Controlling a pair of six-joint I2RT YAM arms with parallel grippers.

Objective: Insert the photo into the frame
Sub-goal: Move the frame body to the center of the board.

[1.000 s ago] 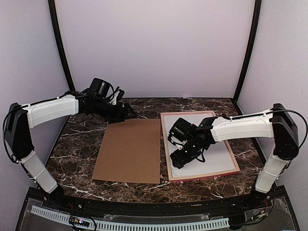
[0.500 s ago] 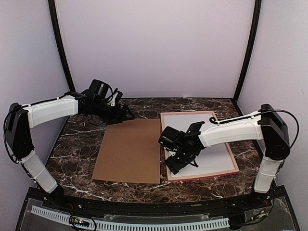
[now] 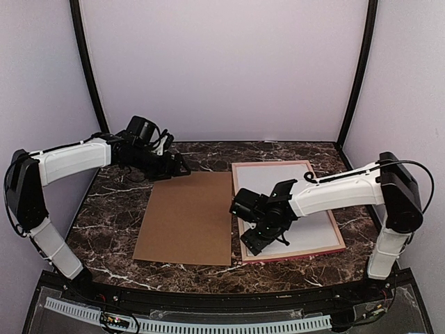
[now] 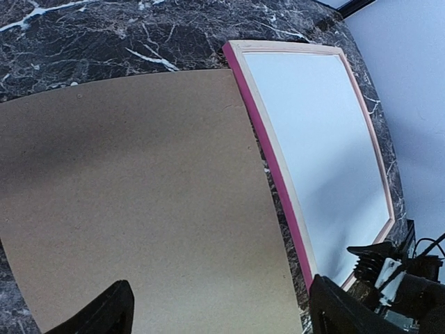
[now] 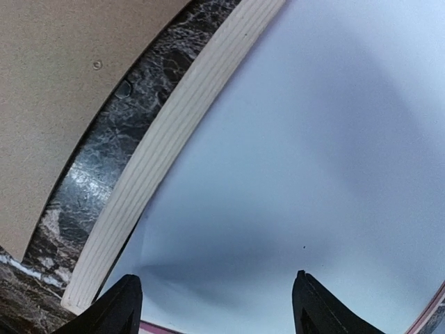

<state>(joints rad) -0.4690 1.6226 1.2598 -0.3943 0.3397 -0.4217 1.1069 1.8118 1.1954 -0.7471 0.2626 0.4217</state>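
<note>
The frame (image 3: 271, 164), thin pale wood with pink sides, lies flat at the right of the table. The photo (image 3: 285, 182) lies inside it, plain white back up. My right gripper (image 3: 256, 243) hovers low over the frame's near-left corner, open and holding nothing. In the right wrist view, the gripper (image 5: 215, 285) spans the white photo (image 5: 313, 139) beside the pale rail (image 5: 174, 132). My left gripper (image 3: 182, 169) is open at the far edge of the brown backing board (image 3: 188, 216). From the left wrist, this gripper (image 4: 217, 292) looks down on the board (image 4: 139, 188), frame (image 4: 268, 149) and photo (image 4: 320, 146).
The brown board lies just left of the frame, with a narrow strip of dark marble table (image 3: 111, 202) between them. The enclosure's walls and black corner posts (image 3: 358, 76) stand close behind and on both sides.
My right gripper has slid slightly nearer, staying by the frame's near-left corner. The left gripper has drawn back slightly to the left.
</note>
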